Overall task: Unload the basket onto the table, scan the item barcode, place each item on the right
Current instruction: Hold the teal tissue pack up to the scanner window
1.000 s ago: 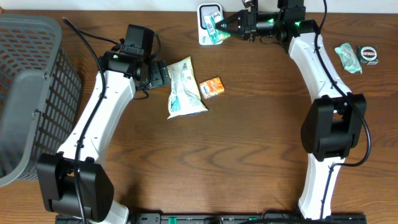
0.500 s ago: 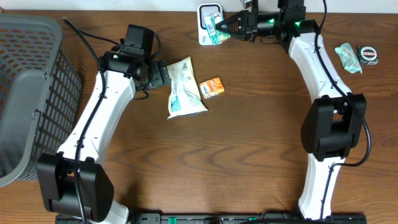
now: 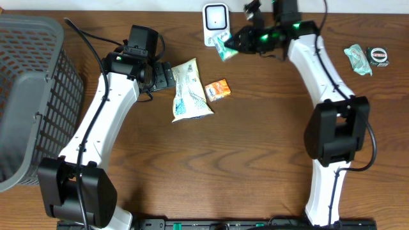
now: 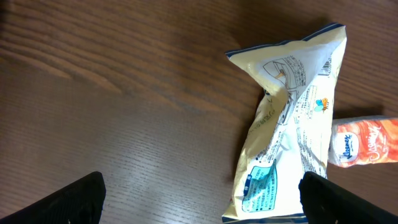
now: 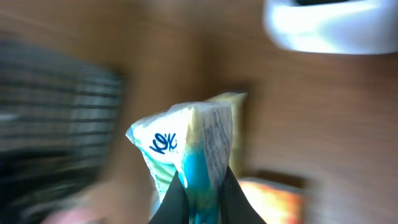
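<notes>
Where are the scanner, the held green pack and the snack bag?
scanner (image 3: 216, 18), overhead view, its dark window
green pack (image 5: 183, 149), right wrist view, printed face
snack bag (image 4: 292, 124), left wrist view, its middle

The left arm (image 3: 102, 121) and the right arm (image 3: 317, 64) have white rounded links and black blocky joints. Thin black cables (image 3: 96, 51) run along them. Small green lights (image 3: 263, 36) glow near the right wrist. The left gripper (image 3: 171, 76) is black.

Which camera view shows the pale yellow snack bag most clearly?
The left wrist view: the snack bag is close and sharp. Overhead shows it whole but small; right wrist shows at most a blurred edge.
</notes>
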